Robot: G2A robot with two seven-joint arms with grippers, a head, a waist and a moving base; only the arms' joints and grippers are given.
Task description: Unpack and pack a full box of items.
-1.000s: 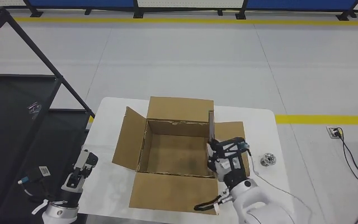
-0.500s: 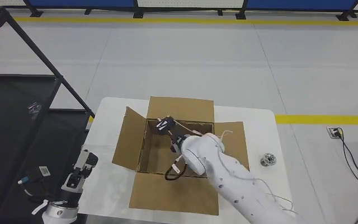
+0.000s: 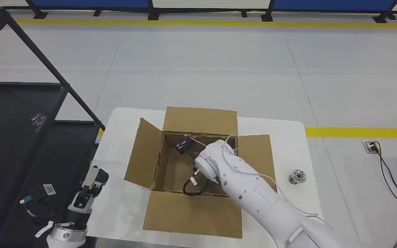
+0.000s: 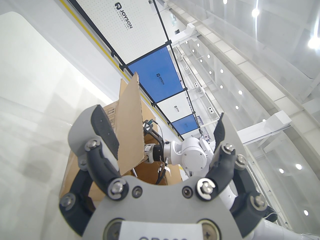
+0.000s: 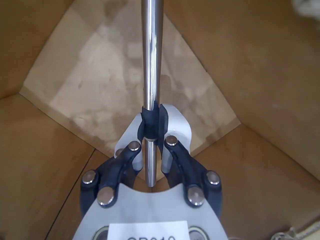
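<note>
The cardboard box (image 3: 200, 119) is sitting open on the white table (image 3: 285, 133), flaps spreading outward. The right gripper (image 5: 152, 123) is reaching down inside it, its fingers clamping tight around a shiny metal rod (image 5: 151, 51) that is running on past the fingertips over the box's brown floor. The left gripper (image 4: 160, 122) is hanging well apart, outside the box, its fingers spreading wide around nothing. A small silvery object (image 3: 298, 177) is resting on the table beyond the box's right flap.

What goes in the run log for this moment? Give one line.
right gripper: shut on metal rod, aimed into box | left gripper: open, empty
</note>
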